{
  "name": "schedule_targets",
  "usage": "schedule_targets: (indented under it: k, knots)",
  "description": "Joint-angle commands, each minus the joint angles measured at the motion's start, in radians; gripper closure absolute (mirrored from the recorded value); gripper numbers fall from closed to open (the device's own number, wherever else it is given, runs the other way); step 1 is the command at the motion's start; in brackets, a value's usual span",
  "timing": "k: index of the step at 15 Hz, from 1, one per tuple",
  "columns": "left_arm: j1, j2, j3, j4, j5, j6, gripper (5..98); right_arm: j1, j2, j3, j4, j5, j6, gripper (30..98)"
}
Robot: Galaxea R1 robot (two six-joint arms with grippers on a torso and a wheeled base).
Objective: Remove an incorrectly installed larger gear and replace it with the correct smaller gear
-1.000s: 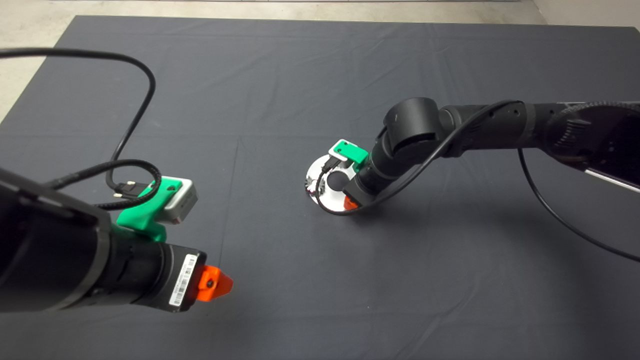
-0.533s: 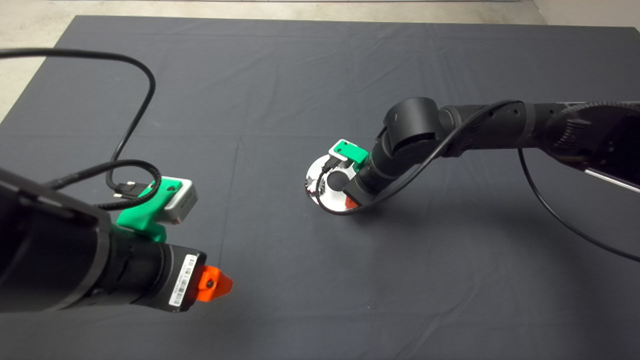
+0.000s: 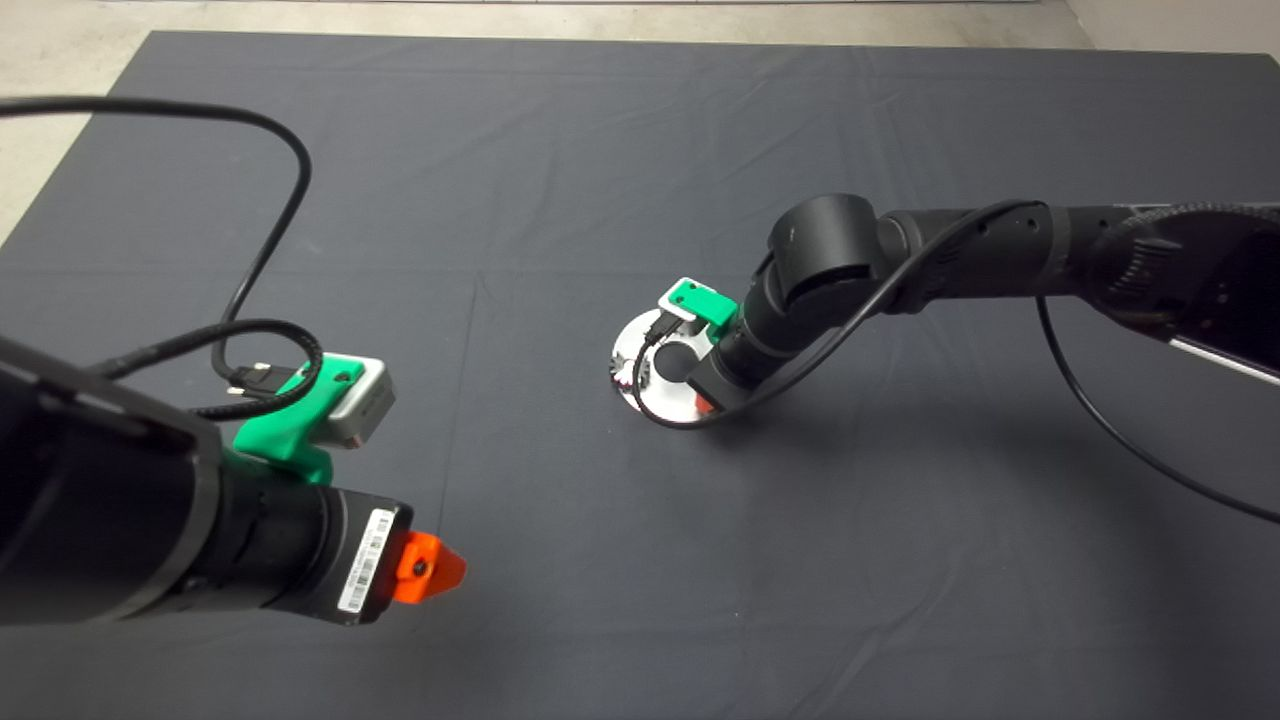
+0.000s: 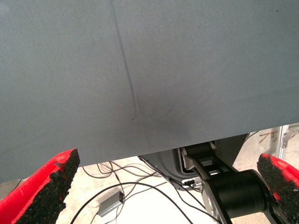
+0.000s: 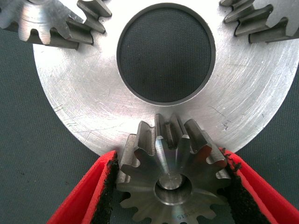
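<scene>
The right hand (image 5: 170, 191) is closed on a bevel gear (image 5: 174, 179); its two red fingers (image 5: 88, 189) press their black pads against the gear's toothed flanks on opposite sides. This gear sits on the rim of a round shiny metal plate (image 5: 93, 102), at the plate's edge nearest the hand, and a pin end shows in its centre hole. Whether it is the larger gear or the smaller gear cannot be told. Beyond the gear lies the plate's large round central opening (image 5: 166, 53), through which the dark mat shows. Past that opening, on the plate's far rim, parts of two further bevel gears are seen, one (image 5: 46, 21) to each side (image 5: 261, 18). From above, the right arm covers most of the plate (image 3: 650, 385), which rests near the middle of the tabletop (image 3: 620, 150). The left hand (image 3: 430, 568) hangs well apart from the plate, over the tabletop's near edge, its fingers (image 4: 44, 184) spread wide and gripping nothing.
</scene>
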Motion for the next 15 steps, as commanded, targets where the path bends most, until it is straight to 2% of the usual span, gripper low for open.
schedule_targets:
  k: [1, 2, 15]
  knots:
    - [-0.015, 0.000, 0.022, -0.018, 0.003, 0.002, 5.9, 0.018, 0.000, 0.007, -0.028, -0.003, -0.004, 73.4]
    - [-0.015, 0.000, 0.022, -0.018, 0.003, 0.002, 5.9, 0.019, -0.002, 0.004, -0.028, -0.002, -0.004, 76.5]
    - [-0.013, -0.002, 0.022, -0.018, 0.006, 0.008, 5.9, 0.047, -0.001, 0.000, -0.021, -0.001, -0.001, 77.9]
